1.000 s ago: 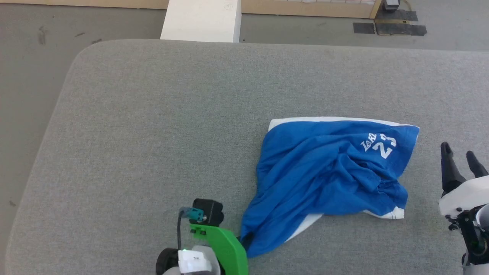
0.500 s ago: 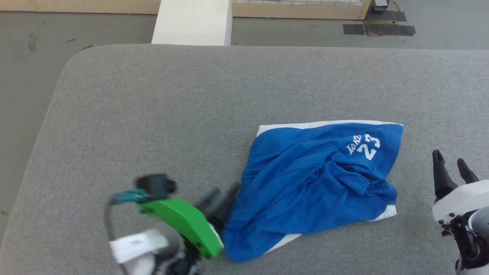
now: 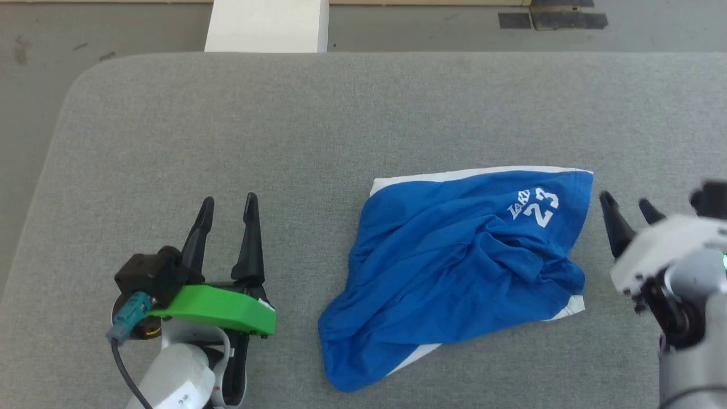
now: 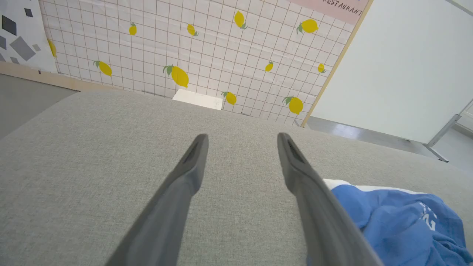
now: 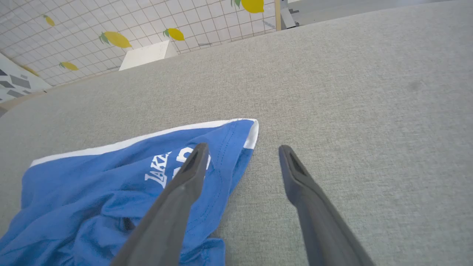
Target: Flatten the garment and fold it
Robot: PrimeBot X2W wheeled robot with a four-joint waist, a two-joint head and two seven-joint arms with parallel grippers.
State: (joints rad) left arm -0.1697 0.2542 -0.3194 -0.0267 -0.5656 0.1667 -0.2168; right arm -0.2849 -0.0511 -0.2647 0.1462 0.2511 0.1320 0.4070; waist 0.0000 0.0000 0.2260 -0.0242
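Left hand (image 3: 229, 197), fingers spread and empty, over bare bench (image 3: 284, 125), apart from the garment (image 3: 454, 255). The garment lies crumpled right of centre, lettering (image 3: 534, 205) up, its far white-striped edge (image 3: 477, 174) straight. Right hand (image 3: 625, 199), likewise spread and empty, just beside the lettered corner. Risk: a pinch into the bunched folds may catch several layers, so pulling would drag the heap instead of flattening it.
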